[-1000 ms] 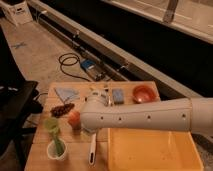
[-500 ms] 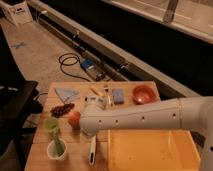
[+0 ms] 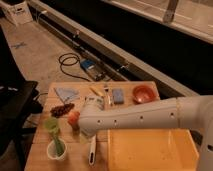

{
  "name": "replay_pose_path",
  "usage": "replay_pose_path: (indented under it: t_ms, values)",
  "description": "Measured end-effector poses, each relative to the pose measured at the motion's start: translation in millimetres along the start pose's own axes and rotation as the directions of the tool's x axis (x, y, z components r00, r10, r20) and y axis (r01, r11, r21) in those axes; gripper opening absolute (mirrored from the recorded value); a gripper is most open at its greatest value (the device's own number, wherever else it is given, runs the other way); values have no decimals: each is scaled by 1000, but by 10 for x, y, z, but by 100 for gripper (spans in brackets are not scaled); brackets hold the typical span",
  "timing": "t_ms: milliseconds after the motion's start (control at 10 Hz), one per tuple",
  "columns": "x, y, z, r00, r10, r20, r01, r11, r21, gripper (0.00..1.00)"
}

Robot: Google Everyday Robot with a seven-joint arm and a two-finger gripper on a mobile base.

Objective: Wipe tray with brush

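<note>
The place looks like a lab or workshop, with a bare concrete floor, a coiled black cable and a long metal rail beyond the far edge of the wooden table, where the robot's gripper hangs toward the near-left corner.

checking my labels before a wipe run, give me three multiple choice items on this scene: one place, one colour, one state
1. Where does the brush lie relative to the tray?
A inside it
B on the table, left of it
C across its far rim

2. What colour is the tray?
A yellow
B blue
C green

3. How does the tray sit?
A flipped over
B on its edge
C flat, open side up

Key: B, the brush lies on the wood beside the tray's left rim, with the tool just above its upper end; A, its rim and floor are yellow; C, its floor shows inside the raised rim.
</note>
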Motion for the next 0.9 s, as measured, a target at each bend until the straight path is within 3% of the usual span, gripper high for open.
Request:
replay_pose_path:
  t_ms: [400, 900]
  values:
    - [-68, 85, 454, 995, 66, 75, -66, 998, -2, 66]
    - [-212, 280, 620, 981, 153, 119, -153, 988, -10, 66]
